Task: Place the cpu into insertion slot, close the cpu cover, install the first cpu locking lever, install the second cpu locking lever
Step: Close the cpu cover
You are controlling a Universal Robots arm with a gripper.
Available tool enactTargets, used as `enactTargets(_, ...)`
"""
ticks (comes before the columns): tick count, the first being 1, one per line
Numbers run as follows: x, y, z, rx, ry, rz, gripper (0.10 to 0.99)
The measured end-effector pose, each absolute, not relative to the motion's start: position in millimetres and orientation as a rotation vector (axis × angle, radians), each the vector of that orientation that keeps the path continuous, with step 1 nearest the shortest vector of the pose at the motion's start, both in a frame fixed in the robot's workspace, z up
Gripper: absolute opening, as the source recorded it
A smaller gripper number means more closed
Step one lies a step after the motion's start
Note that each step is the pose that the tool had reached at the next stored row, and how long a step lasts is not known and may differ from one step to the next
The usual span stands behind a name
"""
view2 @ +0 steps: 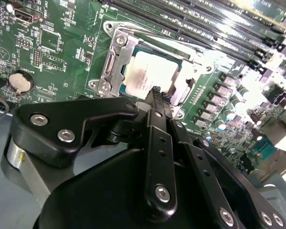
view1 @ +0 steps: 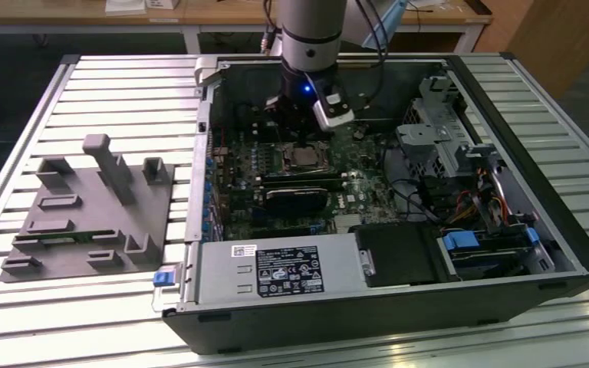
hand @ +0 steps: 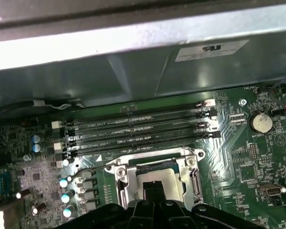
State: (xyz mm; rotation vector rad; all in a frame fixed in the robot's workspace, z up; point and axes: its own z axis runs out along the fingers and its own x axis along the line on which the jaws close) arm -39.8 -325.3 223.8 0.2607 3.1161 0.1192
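Note:
The cpu [view2: 144, 77] lies with its silvery top up in the insertion slot [view2: 109, 71] on the green board. The cpu cover [view2: 118, 44], a silver frame, lies flat around it. My gripper [view2: 156, 91] has its black fingers pressed together, nothing between them, and the tip hangs just over one edge of the cpu. In the first wrist view the cpu [hand: 157, 177] sits in the frame [hand: 124, 175], with my gripper [hand: 155, 190] dark over its near edge. A thin wire lever [hand: 93, 169] runs out from one side of the socket. In the exterior view my gripper [view1: 294, 136] hangs above the socket [view1: 303, 157].
Long black memory slots [hand: 138, 131] run beside the socket, and a coin battery [hand: 260, 121] sits on the board. A black card [view1: 294, 201] lies below the socket and a power supply [view1: 274, 272] in front. Drive cages [view1: 448, 138] fill the exterior view's right. A grey fixture [view1: 90, 215] stands outside the case.

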Motion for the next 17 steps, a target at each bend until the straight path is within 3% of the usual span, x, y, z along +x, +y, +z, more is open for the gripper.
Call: enactTargets(17,-42.3,-326.7,220.9,0.250,3.086,0.083,0.106)
